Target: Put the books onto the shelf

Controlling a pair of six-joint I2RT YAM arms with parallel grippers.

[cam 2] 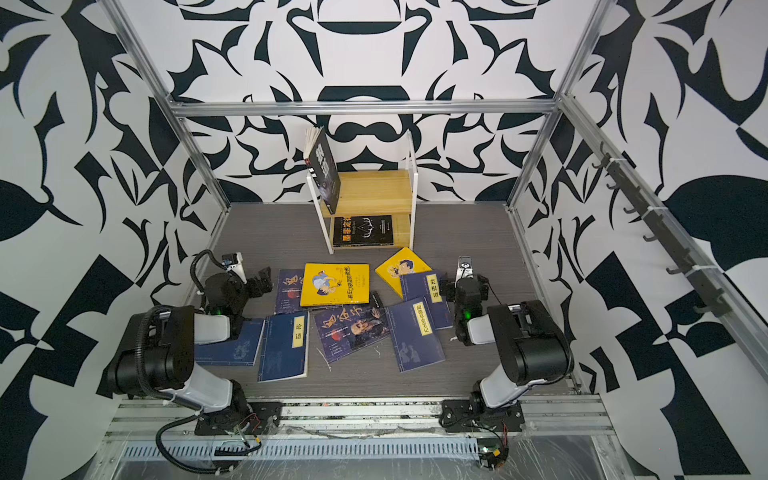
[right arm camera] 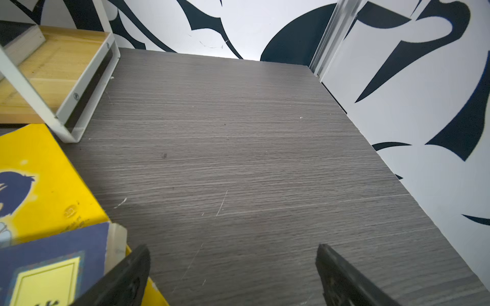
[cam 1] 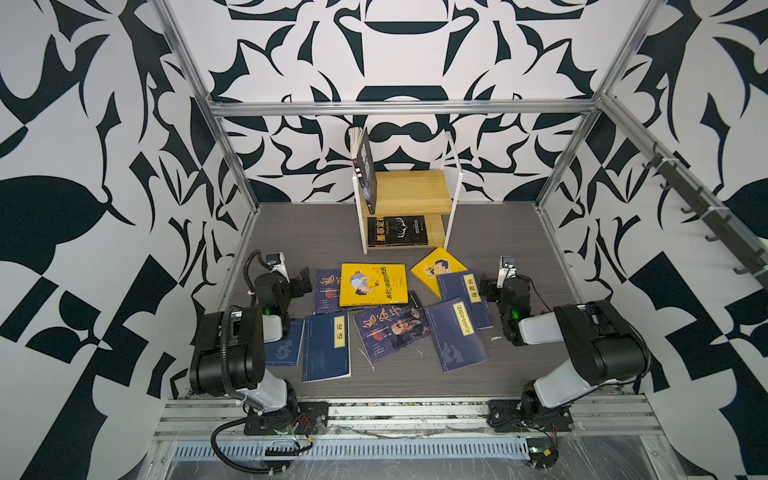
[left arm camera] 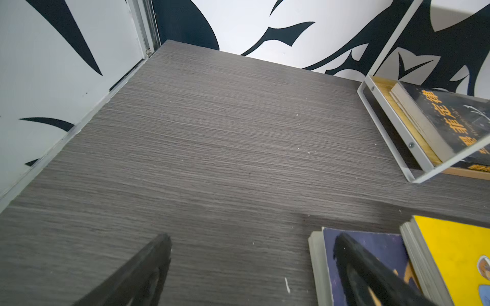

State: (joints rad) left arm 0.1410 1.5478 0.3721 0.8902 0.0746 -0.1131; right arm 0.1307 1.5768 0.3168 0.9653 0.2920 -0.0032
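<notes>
Several books lie scattered on the grey table: a yellow one point(cam 1: 372, 284), a second yellow one point(cam 1: 436, 266), navy ones with yellow strips point(cam 1: 327, 347) point(cam 1: 457, 332), and navy portrait ones point(cam 1: 390, 330). The shelf point(cam 1: 419, 191) point(cam 2: 374, 189) stands at the back. A black book point(cam 1: 397, 230) lies on its lower tier and another point(cam 1: 365, 174) leans upright on its top tier. My left gripper point(cam 1: 306, 281) point(left arm camera: 253, 238) is open beside a navy book point(left arm camera: 371, 246), one finger above its edge. My right gripper point(cam 1: 485, 286) point(right arm camera: 232, 247) is open over bare table next to a strip-titled navy book point(right arm camera: 53, 254).
Patterned walls and aluminium frame posts point(cam 1: 232, 137) close in the table on three sides. A rail with hooks point(cam 1: 698, 208) runs along the right wall. Bare table lies left of the shelf point(left arm camera: 212, 132) and right of it point(right arm camera: 238, 132).
</notes>
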